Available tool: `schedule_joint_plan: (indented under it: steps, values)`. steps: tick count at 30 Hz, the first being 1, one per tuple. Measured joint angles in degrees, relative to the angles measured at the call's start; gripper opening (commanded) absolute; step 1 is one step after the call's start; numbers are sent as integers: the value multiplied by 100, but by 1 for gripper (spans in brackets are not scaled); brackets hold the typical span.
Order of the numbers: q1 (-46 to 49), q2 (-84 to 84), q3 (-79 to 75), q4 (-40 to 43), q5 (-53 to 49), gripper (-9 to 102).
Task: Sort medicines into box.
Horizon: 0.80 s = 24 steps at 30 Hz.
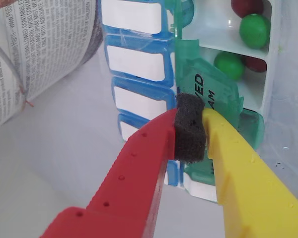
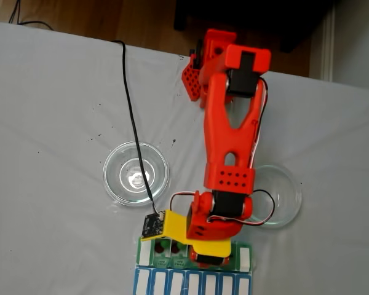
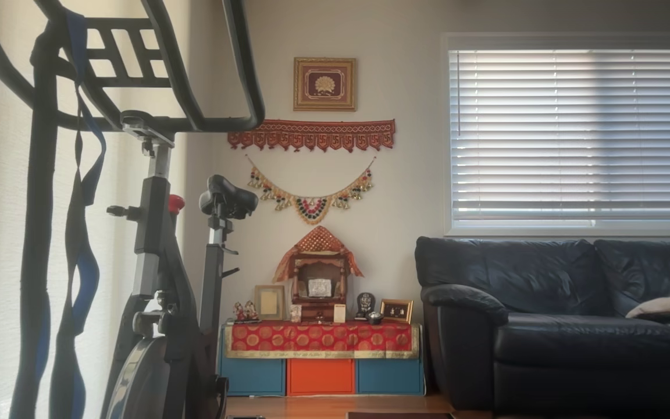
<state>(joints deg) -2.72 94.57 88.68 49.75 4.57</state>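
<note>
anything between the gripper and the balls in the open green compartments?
Yes. In the wrist view the WED lid stands half-raised directly ahead of the gripper, between it and the compartment holding a green ball and a red ball.

Wrist view soft and blurred, washed out around the box (image 1: 223, 99); fixed view evenly lit; other view backlit by the window blinds (image 3: 576, 137).

Blue-lidded organizer row (image 2: 192, 284) at bottom edge of fixed view; two clear glass dishes (image 2: 136, 173) (image 2: 281, 195) on white tablecloth (image 2: 49, 123). Printed paper (image 1: 35, 49) in wrist view. Exercise bike (image 3: 154, 279), black sofa (image 3: 562, 326) in other view.
</note>
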Motion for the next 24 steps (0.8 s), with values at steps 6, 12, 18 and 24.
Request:
schedule_joint_plan:
  steps: [6,12,18,24]
  values:
    - [18,-475,-422,439,-26,1]
    - [26,-571,-545,483,44,1]
    - [26,-721,-589,466,132,1]
    - [26,-826,-738,624,132,1]
